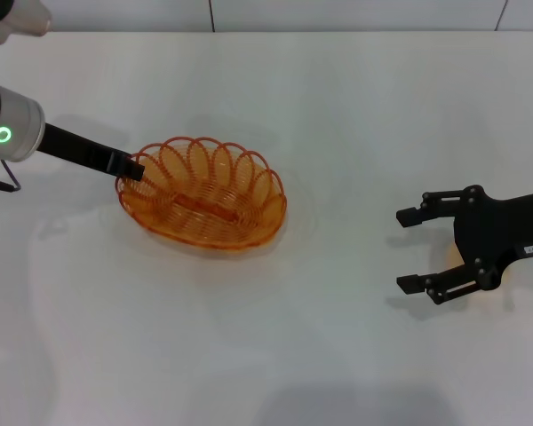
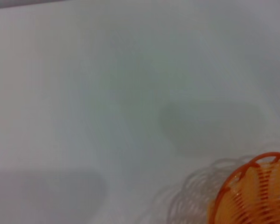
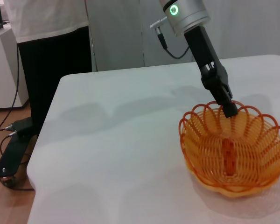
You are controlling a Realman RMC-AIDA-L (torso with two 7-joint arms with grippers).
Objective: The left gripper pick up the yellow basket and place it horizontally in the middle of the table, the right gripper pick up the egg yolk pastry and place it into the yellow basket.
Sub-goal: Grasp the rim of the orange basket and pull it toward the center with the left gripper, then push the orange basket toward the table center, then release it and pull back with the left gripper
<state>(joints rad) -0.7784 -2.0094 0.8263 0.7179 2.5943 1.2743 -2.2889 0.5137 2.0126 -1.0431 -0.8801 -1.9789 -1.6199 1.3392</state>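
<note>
Reaching arm: the left gripper comes in low from the robot's left on a black forearm, its white segment with the green ring behind it, slanting down to the near end of the yellow basket.
Left grip: its tip is at the basket's scalloped rim, one finger seeming inside the rim; the right wrist view shows the same tip at the rim loops. It looks pinched on the rim, though the fingers are too small to be sure.
Basket: it sits flat on the table, mouth up, directly under and ahead of the left gripper's tip; only an edge of it shows in the left wrist view.
Right arm: the right gripper hangs level above the table, well apart from the basket on the robot's right, pointing toward it.
Right grip: its fingers are spread wide with nothing between them.
Pastry: a pale peach patch shows just behind the right gripper's lower finger, mostly hidden by the claw; I cannot tell it is the egg yolk pastry.
</note>
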